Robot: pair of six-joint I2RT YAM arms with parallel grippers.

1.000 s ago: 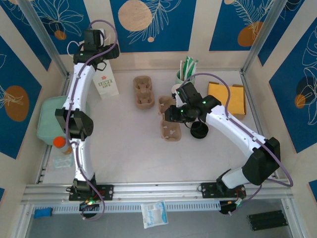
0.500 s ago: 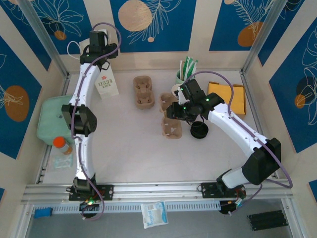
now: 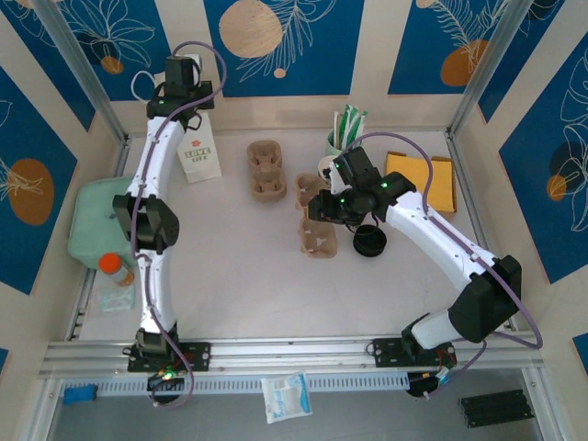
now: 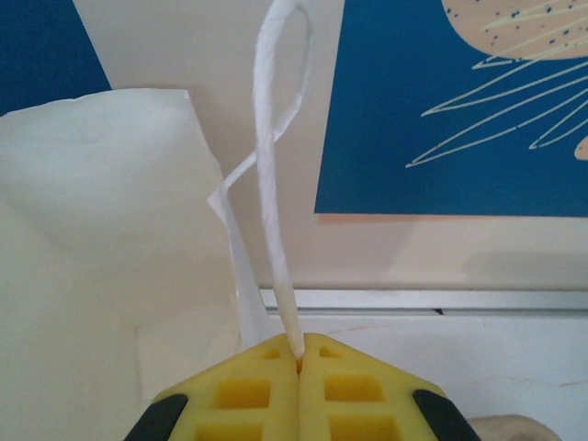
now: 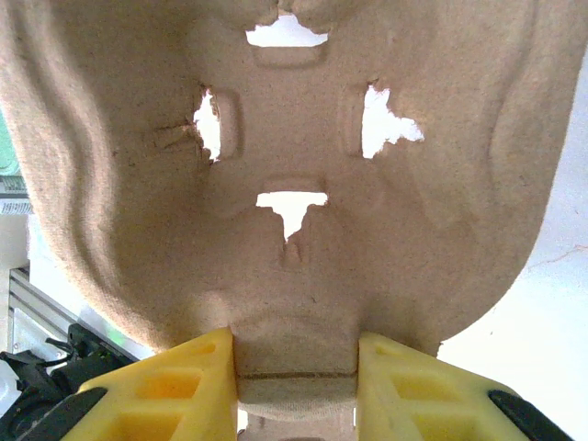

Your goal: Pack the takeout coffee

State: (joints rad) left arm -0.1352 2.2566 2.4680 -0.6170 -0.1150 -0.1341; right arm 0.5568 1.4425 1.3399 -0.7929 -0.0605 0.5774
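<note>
The left gripper point(image 4: 300, 344) has just shut. Its yellow fingers point(image 4: 243, 377) are pressed together with the thin white handle point(image 4: 276, 230) pinched between them. The handle loops up from the white bag point(image 4: 101, 202), which stands at the back of the table point(image 3: 239, 276). I think the bag can now be held steady or lifted, ready for packing.

The right gripper point(image 5: 296, 358) has its fingers clamped on the narrow middle of a brown carrier point(image 5: 294, 138), one finger on each side. From above, it holds the carrier low over the middle of the table.

The coffee point(image 3: 370, 242) looks like the round black-topped thing just right of the carrier. It sits on the table, and nothing is touching it. It is not packed yet.

A second ago the left fingers were wide apart and a little short of the bag. The left arm has moved only a little since then. The right arm has hardly moved and has kept its grip.
</note>
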